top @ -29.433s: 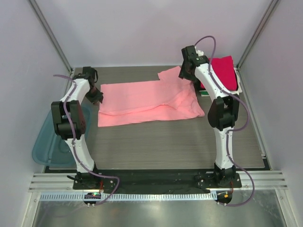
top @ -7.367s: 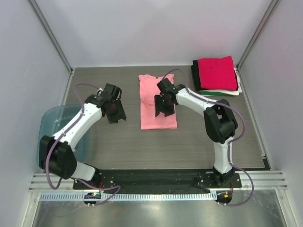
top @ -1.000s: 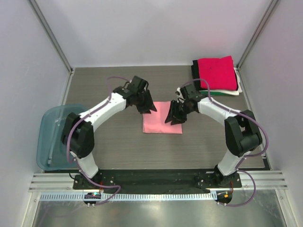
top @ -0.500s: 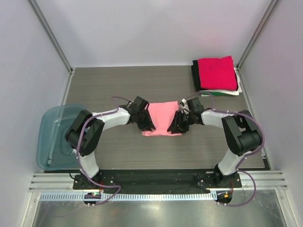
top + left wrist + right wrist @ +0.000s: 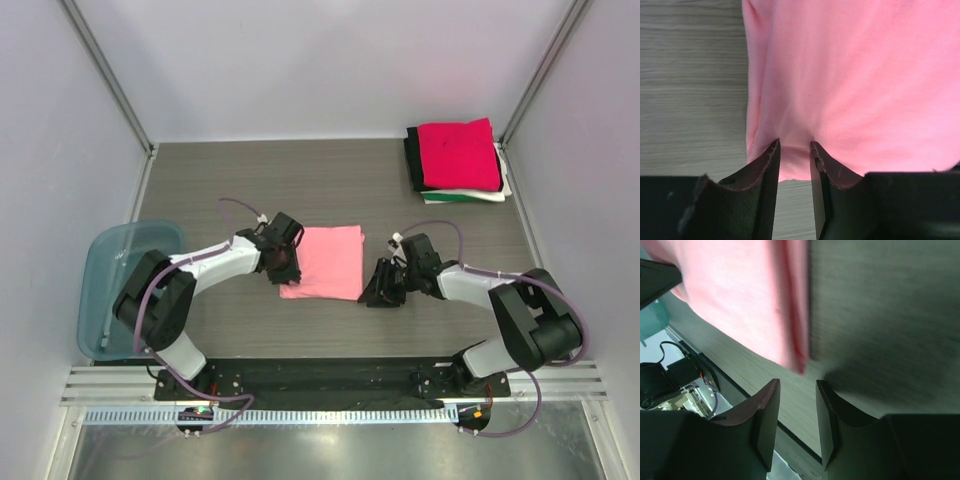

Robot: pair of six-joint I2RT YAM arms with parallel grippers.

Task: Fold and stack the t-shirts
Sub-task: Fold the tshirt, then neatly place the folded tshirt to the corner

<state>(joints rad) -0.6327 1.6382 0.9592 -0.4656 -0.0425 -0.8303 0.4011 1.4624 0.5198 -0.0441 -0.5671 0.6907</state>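
Note:
The salmon-pink t-shirt [image 5: 325,261] lies folded into a small flat rectangle on the table's middle. My left gripper [image 5: 289,271] sits at its left near corner. In the left wrist view the shirt [image 5: 855,75] fills much of the frame and my left gripper [image 5: 794,146] has its jaws a little apart over the shirt's near edge. My right gripper [image 5: 369,291] is just right of the shirt, apart from it. In the right wrist view my right gripper [image 5: 797,382] is open and empty, with the shirt's edge [image 5: 740,300] ahead. The folded stack, magenta-red [image 5: 457,153] on top, sits at the back right.
Black [image 5: 413,160], white [image 5: 505,186] and green [image 5: 450,198] shirts show under the magenta one. A translucent blue bin [image 5: 105,300] hangs off the table's left edge. The enclosure walls stand close on both sides.
Both grippers have drawn back toward the near edge since half a second ago. The right gripper has let go of the pink shirt and moved off to its right; the shirt now lies flat.

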